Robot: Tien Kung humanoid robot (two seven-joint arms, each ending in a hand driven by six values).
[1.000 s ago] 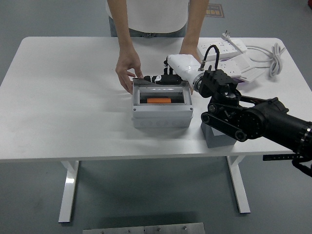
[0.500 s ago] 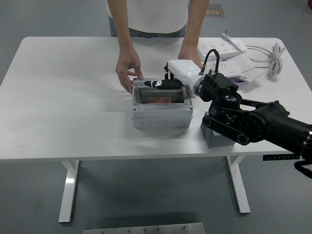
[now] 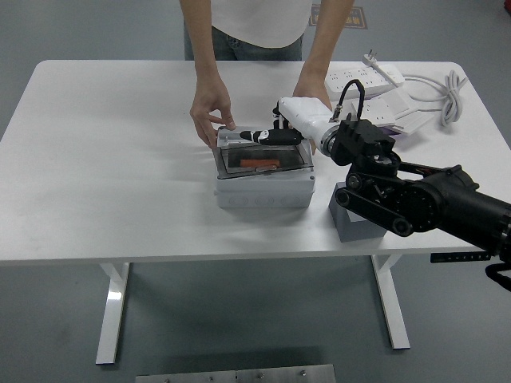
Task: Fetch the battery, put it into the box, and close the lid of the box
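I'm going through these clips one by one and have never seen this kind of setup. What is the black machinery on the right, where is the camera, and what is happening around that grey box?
The camera sits high on the robot's own side and looks down over a white table. The black machinery is the robot's right arm; it ends in a right hand with a white cover and dark fingers, which rest on the far edge of the grey box. The box has a see-through lid lying down over it, and an orange battery shows through it. The robot's left arm is out of view.

A person stands at the far side, one hand touching the box's far left corner. A smaller grey block sits right of the box, and white power strips with a cable lie at the back right.
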